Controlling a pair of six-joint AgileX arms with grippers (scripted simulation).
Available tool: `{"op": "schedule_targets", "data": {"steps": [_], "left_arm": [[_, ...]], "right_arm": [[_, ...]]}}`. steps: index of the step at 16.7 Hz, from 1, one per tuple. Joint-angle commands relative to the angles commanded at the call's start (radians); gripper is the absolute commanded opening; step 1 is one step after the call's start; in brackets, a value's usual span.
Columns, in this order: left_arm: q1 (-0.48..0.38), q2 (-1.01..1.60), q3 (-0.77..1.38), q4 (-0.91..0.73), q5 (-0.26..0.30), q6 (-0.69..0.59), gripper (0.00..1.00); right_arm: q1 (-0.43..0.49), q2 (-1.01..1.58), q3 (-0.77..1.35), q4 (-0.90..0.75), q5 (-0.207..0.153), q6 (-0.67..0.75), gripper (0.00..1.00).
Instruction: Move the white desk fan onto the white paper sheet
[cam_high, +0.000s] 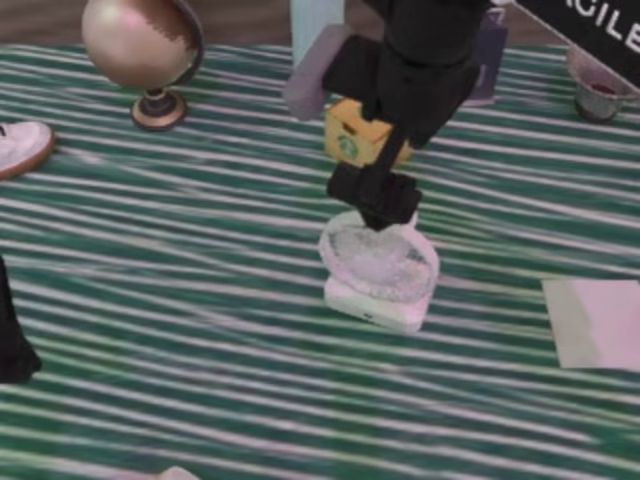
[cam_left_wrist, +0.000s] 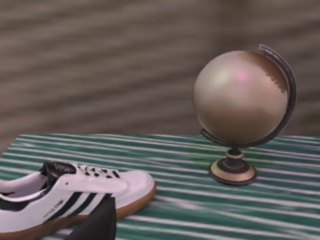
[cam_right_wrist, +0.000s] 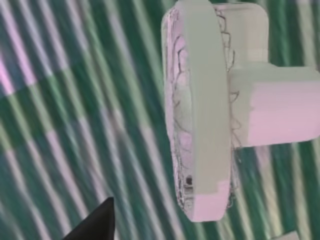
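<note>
One right gripper (cam_high: 377, 212) above white desk fan (cam_high: 379, 268); jaws state unclear; white paper sheet (cam_high: 596, 322) well apart.

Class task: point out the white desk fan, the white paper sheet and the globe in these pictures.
white desk fan (cam_high: 380, 262), top view, on its round grille.
white paper sheet (cam_high: 597, 322), top view, on its flat middle.
globe (cam_left_wrist: 239, 97), left wrist view, on the sphere.

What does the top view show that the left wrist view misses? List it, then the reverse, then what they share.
Only the top view: the fan mid-table with the right hand just above it, the sheet at the table's right edge, a yellow box behind the fan and the parked left arm at the left edge.
Only the left wrist view: the shoe's black stripes.
Both: the globe, the shoe, the striped green cloth.
</note>
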Motion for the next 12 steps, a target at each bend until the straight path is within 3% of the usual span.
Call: {"op": "schedule_targets", "data": {"steps": [4, 12], "left_arm": [[0.0, 0.0, 0.0, 0.0, 0.0, 0.0, 1.0], [0.0, 0.0, 0.0, 0.0, 0.0, 0.0, 1.0]], "right_arm": [[0.031, 0.099, 0.096, -0.083, 0.0, -0.023, 1.0], [0.029, 0.089, 0.052, -0.042, 0.0, -0.024, 1.0]]}}
